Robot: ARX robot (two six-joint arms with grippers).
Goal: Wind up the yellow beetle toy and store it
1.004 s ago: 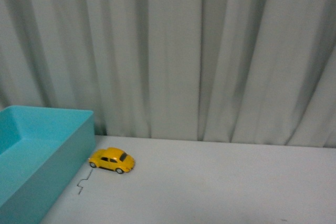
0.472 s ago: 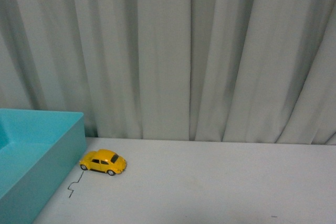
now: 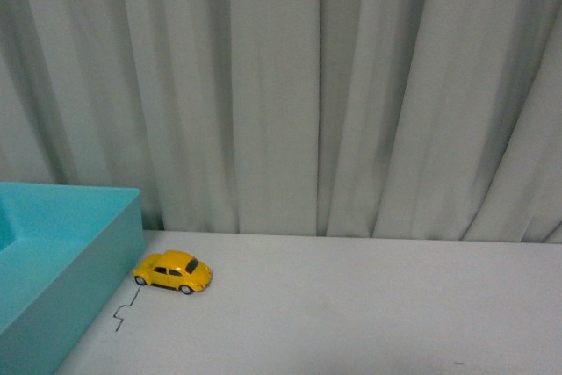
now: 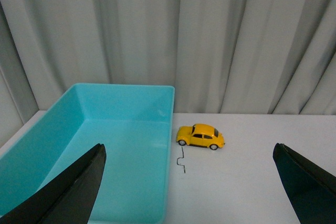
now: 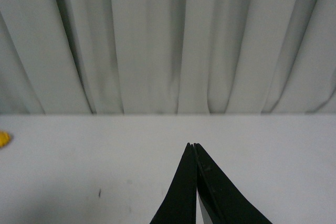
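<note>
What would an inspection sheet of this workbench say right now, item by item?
Surface: pale table.
Job's things: yellow beetle toy on its wheels on the table, close beside the teal bin, outside it; nothing seen in the bin.
Clutter: thin dark squiggle near the toy; wire or mark, cannot tell.
Grippers: left gripper open, empty; right gripper shut, empty.
Cables: nothing seen.
Surroundings: pleated pale curtain behind the table.
</note>
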